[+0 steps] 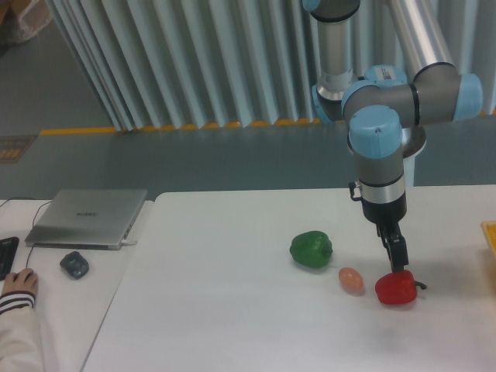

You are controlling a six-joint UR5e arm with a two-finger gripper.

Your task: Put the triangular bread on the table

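Note:
The triangular bread does not show anywhere in this view. My gripper [400,262] hangs straight down from the arm over the right part of the white table [232,325]. Its dark fingers [397,249] appear as one narrow strip, with the tips meeting the top of a red bell pepper [396,288] in this view, though I cannot tell whether they touch it or are above it. No gap shows between the fingers, and I cannot tell whether they are open or shut. Nothing shows held in them.
A small peach-coloured egg [351,280] lies just left of the red pepper. A green bell pepper [311,249] sits further left. A yellow object [490,235] is cut off at the right edge. A grey laptop [89,217], a mouse [74,265] and a person's hand [18,284] are on the left desk.

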